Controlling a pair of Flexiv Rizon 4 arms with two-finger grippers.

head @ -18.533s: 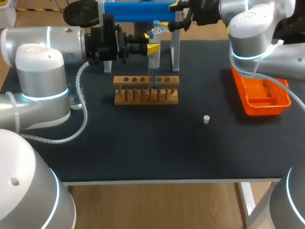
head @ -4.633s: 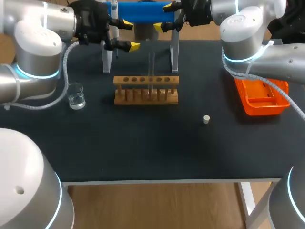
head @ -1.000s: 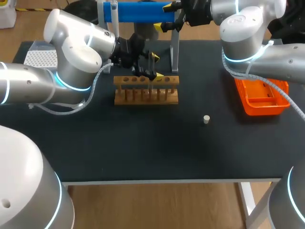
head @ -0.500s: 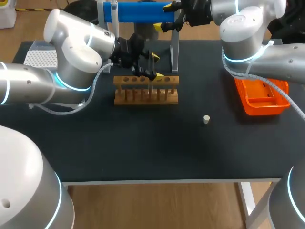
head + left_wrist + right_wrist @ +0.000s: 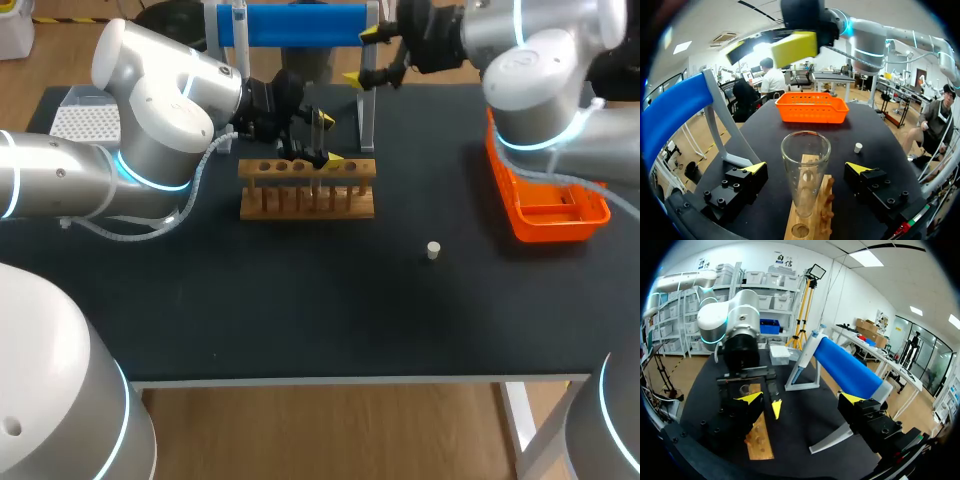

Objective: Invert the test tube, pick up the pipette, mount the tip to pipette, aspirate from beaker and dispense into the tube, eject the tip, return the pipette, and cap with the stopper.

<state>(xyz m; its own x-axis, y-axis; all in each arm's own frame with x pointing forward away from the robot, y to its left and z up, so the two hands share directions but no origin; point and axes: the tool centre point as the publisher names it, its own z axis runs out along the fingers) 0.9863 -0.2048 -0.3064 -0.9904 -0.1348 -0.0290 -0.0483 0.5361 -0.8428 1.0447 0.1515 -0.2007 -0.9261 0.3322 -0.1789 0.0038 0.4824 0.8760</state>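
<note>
Black table (image 5: 300, 300), head view used for clock directions. Test tube (image 5: 805, 150) stands upright in the wooden rack (image 5: 307, 200) at table centre, mouth open upward, uncapped. My left gripper (image 5: 329, 138) brackets it: a yellow tip on each side, both clear of the glass in the left wrist view, so jaws apart and nothing gripped. Stopper (image 5: 433, 250) sits alone on the table at 4 o'clock from the tube, well apart from it.

My right gripper (image 5: 362, 57) is up by the blue stand (image 5: 290, 22), fingers spread, empty. From it the stopper lies at about 5 o'clock, down at table level.

I judge that capping is the step left. The left gripper is nearer the stopper but parked around the tube; the right is free, and the stopper is on its side.

Room: bare table all round the stopper. Orange basket (image 5: 550, 226) at 2 o'clock from it, rack at 10 o'clock, neither close. The stand's post is just beside the right gripper, so watch it on the way down.
</note>
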